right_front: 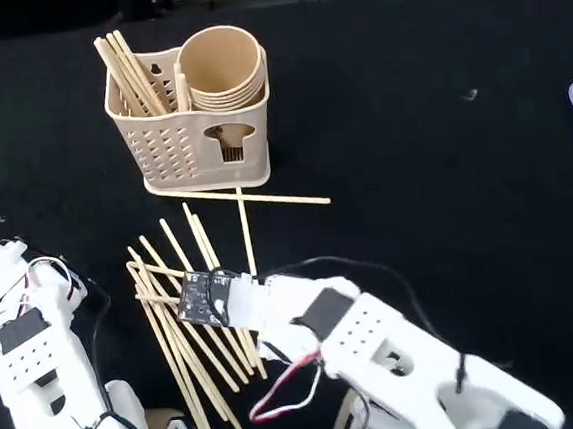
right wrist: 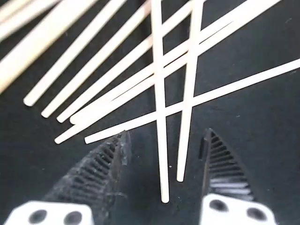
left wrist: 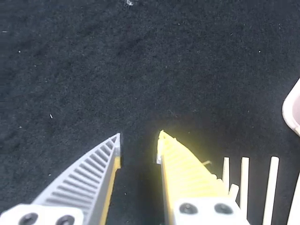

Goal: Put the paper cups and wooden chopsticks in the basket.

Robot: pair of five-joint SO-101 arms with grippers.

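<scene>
Two chopsticks (right wrist: 162,164) inside wide-spread right tool (right wrist: 165,136) — wrist view | left tool (left wrist: 139,136) parted over cloth (left wrist: 140,56) | cups (right_front: 219,65) in basket (right_front: 185,148) — high view

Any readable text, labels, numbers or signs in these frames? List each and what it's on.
None readable.
The basket, paper cups and chopsticks are plain.
The small circuit board above the loose chopsticks may carry markings, but they are too small to read.

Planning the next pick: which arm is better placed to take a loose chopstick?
Right. The right gripper is open over the chopsticks, two between its jaws; the left gripper is over bare cloth.
</scene>
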